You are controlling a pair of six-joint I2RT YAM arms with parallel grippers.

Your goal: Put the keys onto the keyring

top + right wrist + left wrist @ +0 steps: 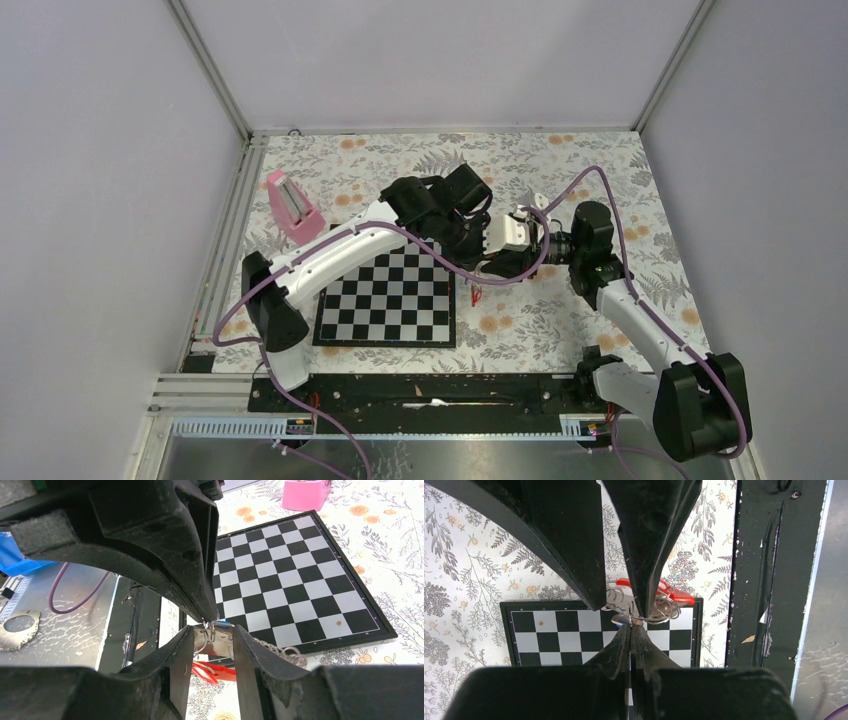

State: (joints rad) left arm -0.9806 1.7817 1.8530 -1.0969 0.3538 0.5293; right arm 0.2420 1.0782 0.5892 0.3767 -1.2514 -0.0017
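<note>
- Left gripper and right gripper meet nose to nose above the middle of the worktop, slightly toward its right edge. A small misalignment here would likely skate the key off the wire instead of threading it.
- A slipped pinch (the parts are tiny and smooth) could drop the whole bunch onto the chessboard below.
- Left fingers are pressed together, pinching what looks like the blue-tagged key.
- Right fingers stand a narrow gap apart, closing on metal of the keyring, with a red piece hanging beneath.
</note>
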